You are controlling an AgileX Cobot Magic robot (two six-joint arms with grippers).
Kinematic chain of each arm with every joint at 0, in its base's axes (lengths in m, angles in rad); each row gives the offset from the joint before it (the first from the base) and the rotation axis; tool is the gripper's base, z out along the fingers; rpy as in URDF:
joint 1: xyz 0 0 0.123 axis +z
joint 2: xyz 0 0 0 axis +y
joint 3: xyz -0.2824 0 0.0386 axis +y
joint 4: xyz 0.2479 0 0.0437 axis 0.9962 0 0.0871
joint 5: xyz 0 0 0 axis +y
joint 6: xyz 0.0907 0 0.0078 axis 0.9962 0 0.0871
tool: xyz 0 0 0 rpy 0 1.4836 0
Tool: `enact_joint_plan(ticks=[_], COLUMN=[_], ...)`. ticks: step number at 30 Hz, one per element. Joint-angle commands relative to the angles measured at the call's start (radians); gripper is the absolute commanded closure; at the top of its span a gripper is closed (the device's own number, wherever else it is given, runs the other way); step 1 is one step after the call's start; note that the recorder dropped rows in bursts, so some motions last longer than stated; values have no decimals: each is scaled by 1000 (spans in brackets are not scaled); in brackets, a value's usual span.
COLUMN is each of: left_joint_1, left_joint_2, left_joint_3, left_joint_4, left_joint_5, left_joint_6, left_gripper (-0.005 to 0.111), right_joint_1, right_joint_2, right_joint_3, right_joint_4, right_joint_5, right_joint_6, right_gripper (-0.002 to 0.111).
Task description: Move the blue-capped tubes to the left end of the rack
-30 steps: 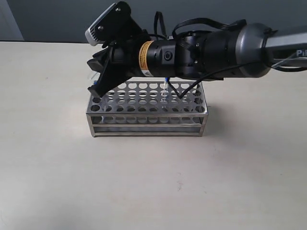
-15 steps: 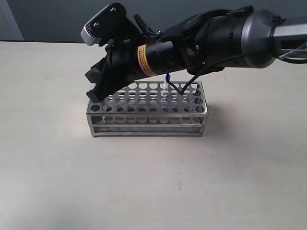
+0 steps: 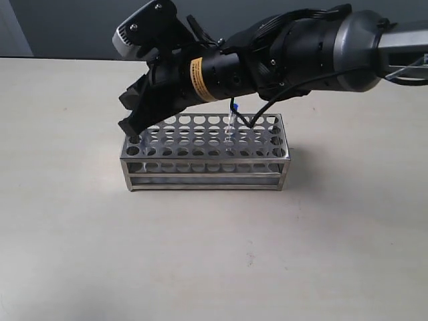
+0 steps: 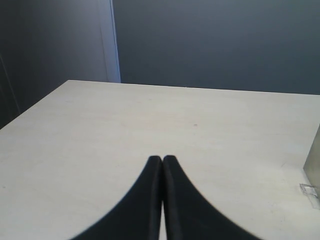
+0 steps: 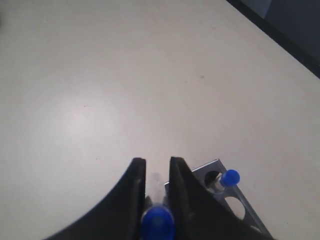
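My right pincer (image 5: 156,164) grips a blue-capped tube (image 5: 157,223) at the left end of the rack (image 3: 200,159), I think; it hides the back-left holes, and my left pincer (image 4: 162,159) is closed. Pale worktop (image 3: 200,254), grey wall (image 3: 67,27).

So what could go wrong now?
The black right gripper grips a clear blue-capped tube right beside another blue-capped tube standing in the perforated steel rack, so it might knock that one. The held tube could also miss its hole and hit the rack's top.
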Motion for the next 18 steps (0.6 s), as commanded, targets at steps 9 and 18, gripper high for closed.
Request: enact_joint_plan(ticks=[9,18], left_joint_1=[-9,-9], left_joint_2=[-4,-4], left_joint_3=[3,3], left_joint_4=[-4,-4], left_joint_5=[3,3], left_joint_6=[-2,-2], left_gripper=[106,106], right_joint_1=[-6,-69], right_joint_2=[29,13], right_joint_3=[-5,5], right_joint_4=[-1,-1], right_joint_5=[15,-82], right_joint_6=[2,5], right_gripper=[109,109])
